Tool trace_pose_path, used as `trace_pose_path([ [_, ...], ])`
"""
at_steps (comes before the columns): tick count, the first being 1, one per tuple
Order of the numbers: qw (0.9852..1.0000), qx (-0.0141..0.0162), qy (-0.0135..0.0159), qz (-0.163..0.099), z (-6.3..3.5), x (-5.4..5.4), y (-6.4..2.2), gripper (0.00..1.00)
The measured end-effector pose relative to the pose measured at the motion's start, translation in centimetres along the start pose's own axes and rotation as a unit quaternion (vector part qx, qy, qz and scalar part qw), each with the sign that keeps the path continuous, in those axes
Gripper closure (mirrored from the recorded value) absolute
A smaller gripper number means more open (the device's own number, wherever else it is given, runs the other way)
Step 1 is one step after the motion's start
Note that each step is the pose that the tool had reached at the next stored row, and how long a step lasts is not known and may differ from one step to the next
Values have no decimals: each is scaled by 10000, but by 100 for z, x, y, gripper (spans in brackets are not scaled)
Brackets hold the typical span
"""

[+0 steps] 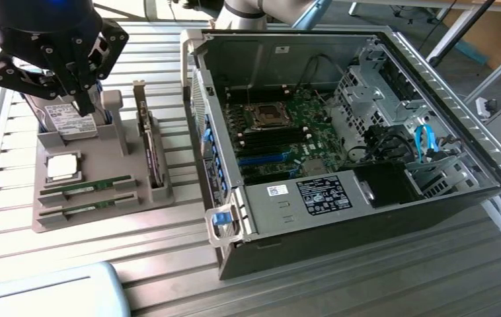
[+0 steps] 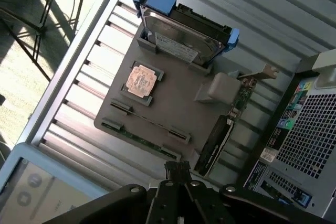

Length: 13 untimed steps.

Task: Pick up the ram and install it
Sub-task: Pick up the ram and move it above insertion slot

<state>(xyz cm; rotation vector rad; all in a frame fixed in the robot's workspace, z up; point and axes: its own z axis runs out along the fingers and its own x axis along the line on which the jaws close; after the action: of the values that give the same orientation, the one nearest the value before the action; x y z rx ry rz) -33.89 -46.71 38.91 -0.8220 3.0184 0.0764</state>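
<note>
**A:** Where is the ram?

**B:** There are two sticks, both on edge in slots of the grey tray (image 1: 100, 221). In the exterior view the inner ram stick (image 1: 87, 187) sits at six o'clock of the CPU (image 1: 63, 168). The outer ram stick (image 1: 87, 209) runs along the tray's six o'clock rim. Only their thin green top edges show, and the chips cannot be made out.

**A:** And the tool?

**B:** The tool (image 1: 81, 105) hangs at the tray's twelve o'clock end, over the hard drive (image 1: 67, 122) and well apart from both sticks. Its fingers are pressed together with nothing between them. Its dark body hides the drive's far end.

**A:** Anything else hard to read?

**B:** The expansion card (image 1: 149, 148) stands on edge, so little of its face shows. Inside the open computer case (image 1: 427, 198) I can see that the long memory slots beside the CPU socket are empty. A pale rounded object (image 1: 47, 290) at seven o'clock is cut off by the picture's edge.

**A:** What room is there to move?

**B:** Only a narrow strip of the slatted metal surface (image 1: 176, 228) separates the tray from the case at three o'clock. Wider bare slats lie at six o'clock of the tray.
</note>
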Motion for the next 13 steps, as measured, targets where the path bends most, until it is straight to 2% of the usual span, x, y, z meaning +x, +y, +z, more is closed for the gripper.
trace_pose_path([
  [3, 9996, -7, 12, -267, 6, 0, 0, 89],
  [8, 9974, -17, 31, -714, 13, 1, -1, 89],
  [13, 9926, -29, 54, -1213, 21, 1, -1, 89],
])
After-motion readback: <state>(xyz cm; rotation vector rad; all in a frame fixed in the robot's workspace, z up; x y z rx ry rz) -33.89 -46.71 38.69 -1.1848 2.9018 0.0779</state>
